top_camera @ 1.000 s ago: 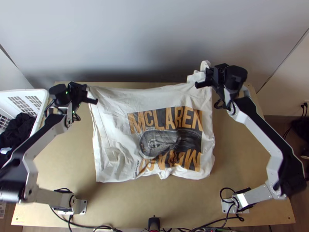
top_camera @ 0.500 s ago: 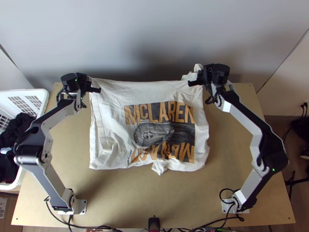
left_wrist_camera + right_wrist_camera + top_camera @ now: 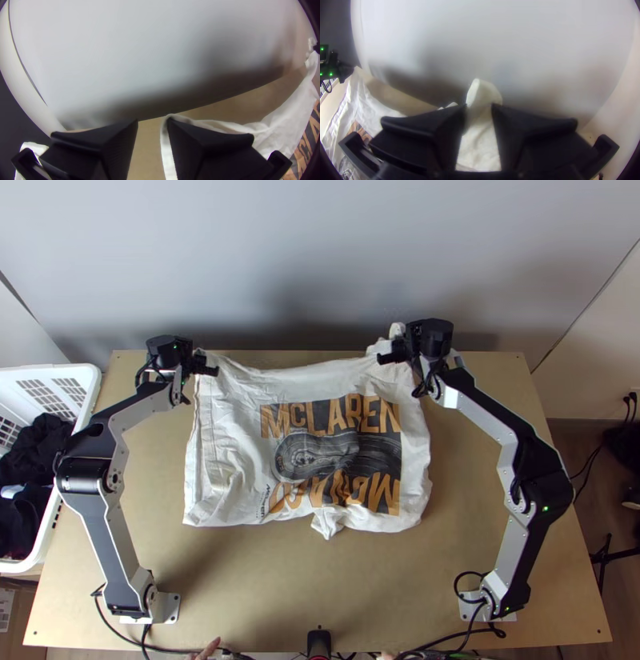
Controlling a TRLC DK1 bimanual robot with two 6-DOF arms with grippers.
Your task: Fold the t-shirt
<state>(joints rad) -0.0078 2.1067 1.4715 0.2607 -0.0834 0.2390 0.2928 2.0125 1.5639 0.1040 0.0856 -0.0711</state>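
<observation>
The white t-shirt [image 3: 232,420] lies across the middle of the table, print up, its lower part creased. Its far edge sags between the two grippers. At the far left corner is my left gripper [image 3: 200,364]; the left wrist view shows this gripper [image 3: 151,121] open, a strip of cloth [image 3: 169,160] against one finger and bare table between the fingers. My right gripper [image 3: 400,351] is at the far right corner. In the right wrist view, that gripper [image 3: 479,108] stands open around bunched cloth [image 3: 480,143], which pokes up past the fingertips.
A white basket [image 3: 84,384] with dark clothes [image 3: 36,452] stands at the table's left side. Behind the far table edge rises a grey wall [image 3: 320,260]. Part of a person's hand [image 3: 210,648] shows at the near edge, beside cables.
The grippers have come closer together, left one rightward, right one leftward and slightly nearer. The shirt was pulled away from the near edge, and its far edge now sags more.
</observation>
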